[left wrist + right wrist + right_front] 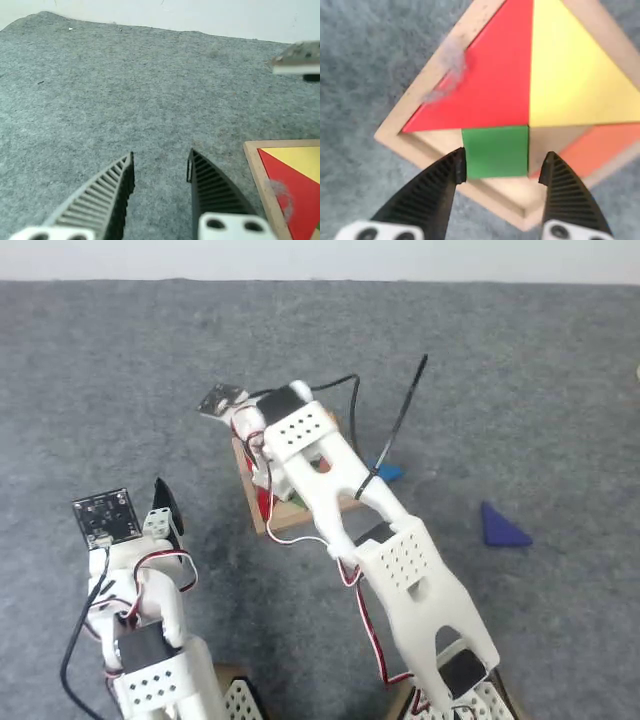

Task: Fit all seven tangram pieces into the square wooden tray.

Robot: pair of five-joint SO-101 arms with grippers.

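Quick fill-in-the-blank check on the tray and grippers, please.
The square under the right gripper is ____.
In the tray, the red triangle borders a ____ triangle.
The left gripper is ____ over carpet.
The loose triangle on the carpet is ____.
Missing: green; yellow; open; blue.

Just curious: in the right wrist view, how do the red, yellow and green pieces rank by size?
1. red triangle and yellow triangle: about alike, though the yellow runs past the edge.
2. green square: clearly smallest.

square piece (495, 151) lies in tray (401, 117), touching a triangle (485, 85).
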